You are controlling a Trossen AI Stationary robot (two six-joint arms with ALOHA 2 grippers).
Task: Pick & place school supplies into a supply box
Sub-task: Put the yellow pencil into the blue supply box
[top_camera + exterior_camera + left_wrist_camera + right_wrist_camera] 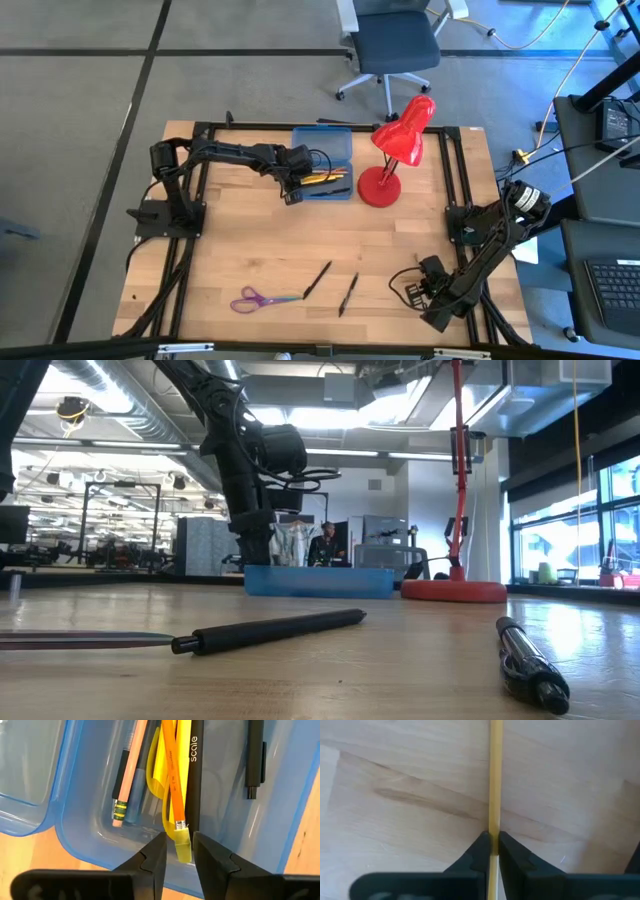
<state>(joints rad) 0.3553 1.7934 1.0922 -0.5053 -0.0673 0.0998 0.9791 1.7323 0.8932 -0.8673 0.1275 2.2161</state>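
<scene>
The yellow pencil [495, 775] runs out of sight past both ends, nipped between the right tool's [491, 847] fingers above the table [250, 250]. The left tool [177, 851] hangs parted over the supply box [322, 162], an orange pencil [172, 775] just below.

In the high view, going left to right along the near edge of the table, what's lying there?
Purple-handled scissors → black pen → second black pen → right gripper, closed on a thin yellow pencil.
</scene>
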